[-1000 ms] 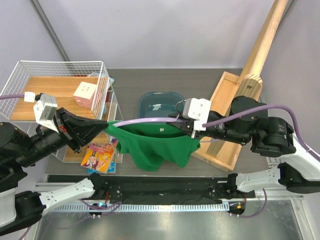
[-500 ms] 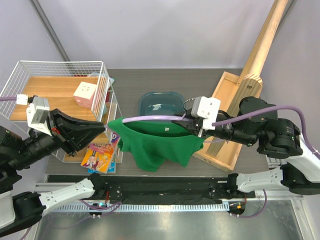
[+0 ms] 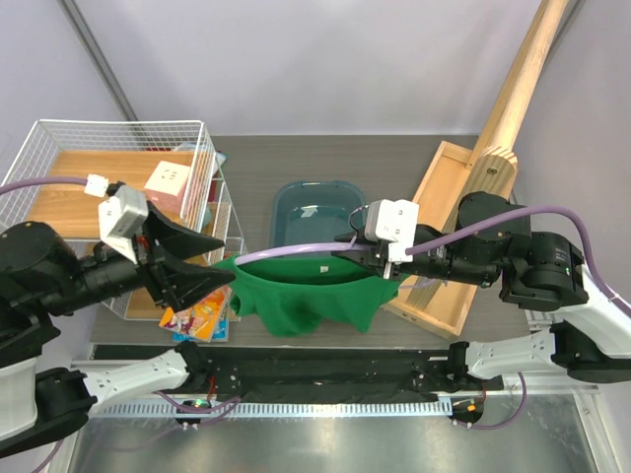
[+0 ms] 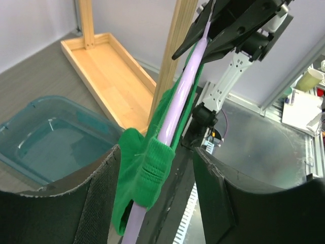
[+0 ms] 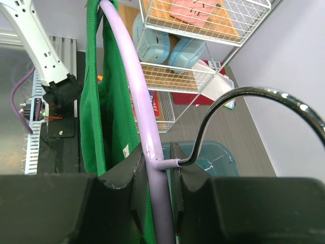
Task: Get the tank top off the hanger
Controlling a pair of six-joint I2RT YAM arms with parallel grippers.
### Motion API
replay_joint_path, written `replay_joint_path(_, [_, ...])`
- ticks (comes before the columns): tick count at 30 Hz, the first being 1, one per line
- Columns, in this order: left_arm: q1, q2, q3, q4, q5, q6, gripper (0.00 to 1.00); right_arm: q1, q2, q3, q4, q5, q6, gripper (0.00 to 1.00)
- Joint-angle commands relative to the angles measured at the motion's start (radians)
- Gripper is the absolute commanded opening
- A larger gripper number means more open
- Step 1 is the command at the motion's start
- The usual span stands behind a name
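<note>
The right gripper (image 5: 158,161) is clamped on the hanger (image 5: 142,107) mid-frame. The left gripper (image 4: 156,152) is wide apart around the tank top (image 3: 311,296) strap — close on cloth only, then pull slowly toward the frame's left.

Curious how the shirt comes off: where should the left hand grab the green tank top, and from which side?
Probably the tank top's strap bunched over the hanger's left end, coming end-on from the left: it lies exposed there, and the right hand clamps the hanger's middle.

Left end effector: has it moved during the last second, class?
Yes. Against the wire basket, the left end effector has shifted right, toward the tank top.
</note>
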Motion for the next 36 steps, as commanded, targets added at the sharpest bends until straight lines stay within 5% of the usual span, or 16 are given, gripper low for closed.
replay_joint_path(1, [0.001,0.007,-0.035,0.008,0.042,0.004,0.58,0.003,-0.018,0.035,0.08,-0.025,0.017,0.01])
replay_joint_path(8, [0.0,0.001,-0.054,0.03,0.048,-0.014,0.37,0.003,-0.022,0.03,0.074,-0.027,0.015,0.01])
replay_joint_path(16, [0.001,-0.028,-0.057,0.049,0.053,-0.028,0.49,0.003,-0.019,0.035,0.062,-0.027,0.015,0.01])
replay_joint_path(25, [0.001,-0.022,-0.063,0.054,0.067,-0.03,0.3,0.003,-0.01,0.036,0.065,-0.07,0.015,0.01])
replay_joint_path(31, [0.001,-0.027,-0.054,0.062,0.059,-0.039,0.04,0.001,-0.002,0.035,0.054,-0.067,0.013,0.01])
replay_joint_path(36, [0.001,-0.037,-0.058,0.063,0.018,-0.065,0.0,0.003,-0.015,0.004,0.075,-0.045,0.015,0.01])
